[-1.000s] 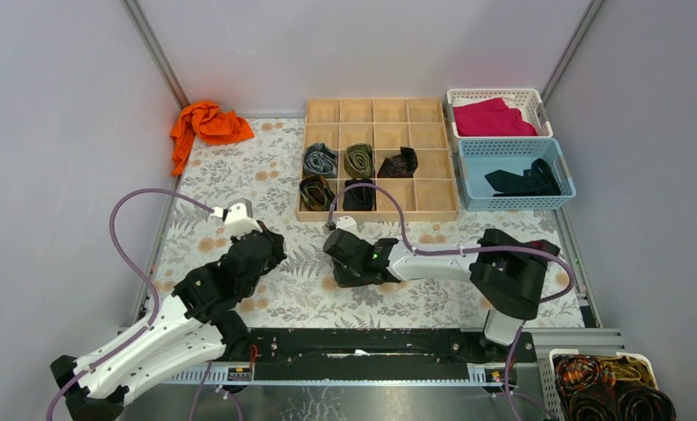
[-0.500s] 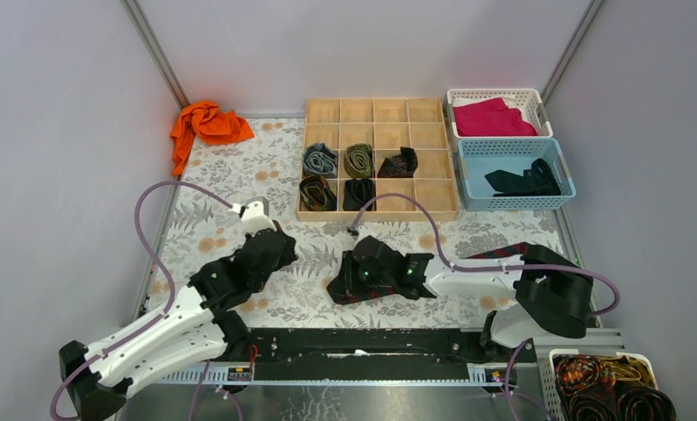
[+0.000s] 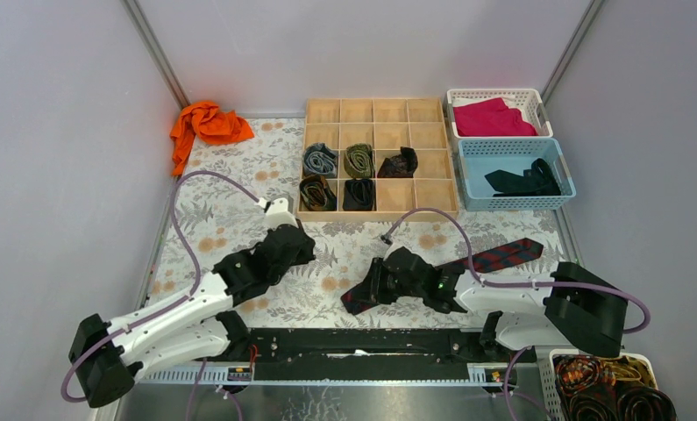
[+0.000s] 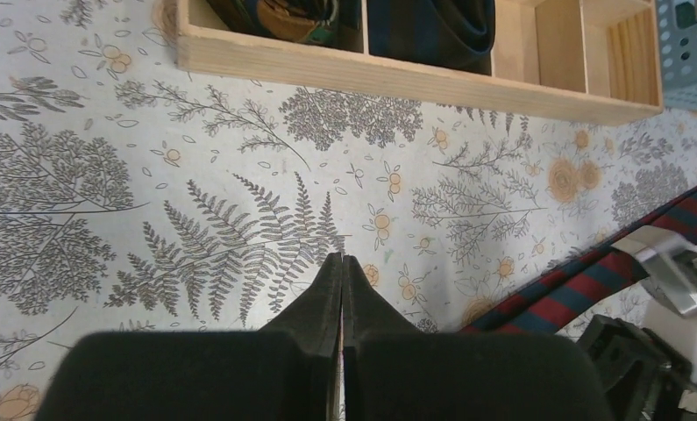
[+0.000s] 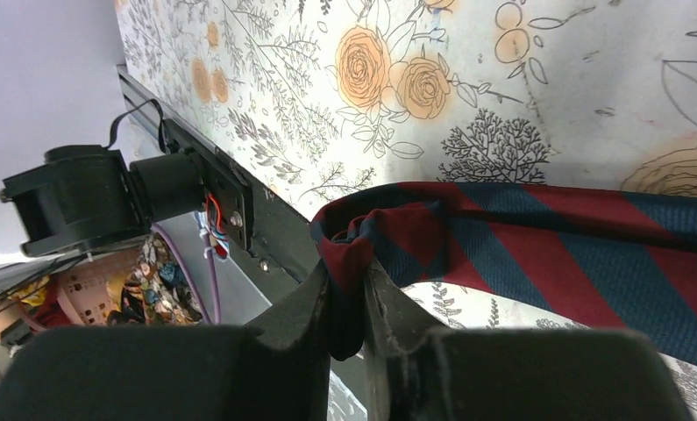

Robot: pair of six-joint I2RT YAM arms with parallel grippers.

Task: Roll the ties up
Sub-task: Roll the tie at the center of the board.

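The left arm has pushed farther out over the floral mat (image 3: 239, 175), and the left gripper (image 4: 342, 274) is pressed shut on nothing, near of the wooden organizer (image 3: 375, 213). To its right, the right arm has drawn back toward the near edge. The right gripper (image 5: 349, 294) pinches one end of the striped tie (image 3: 502, 256), which lies stretched across the mat toward the right.
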